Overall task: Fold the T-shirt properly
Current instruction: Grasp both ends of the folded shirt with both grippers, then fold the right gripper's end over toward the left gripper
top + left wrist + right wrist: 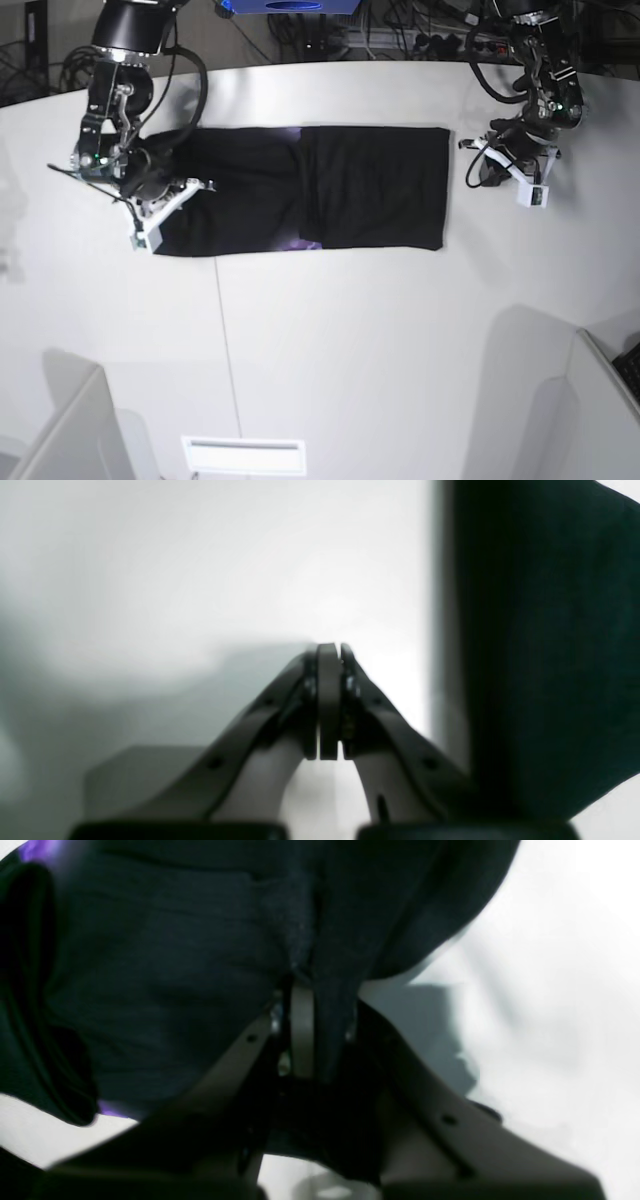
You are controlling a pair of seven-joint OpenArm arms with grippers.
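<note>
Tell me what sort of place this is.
Probably a robot work cell or lab: two robot arms, the right gripper and left gripper at their ends, reach over a plain white table where a black T-shirt lies partly folded.

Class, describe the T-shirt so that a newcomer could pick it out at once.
On the white table, look between the two robot arms, in the upper half of the base view. The T-shirt is the wide, dark cloth lying there, its left end pinched by the right gripper. Unlike the hard, jointed arms beside it, it is soft, flat fabric with slivers of purple showing.
</note>
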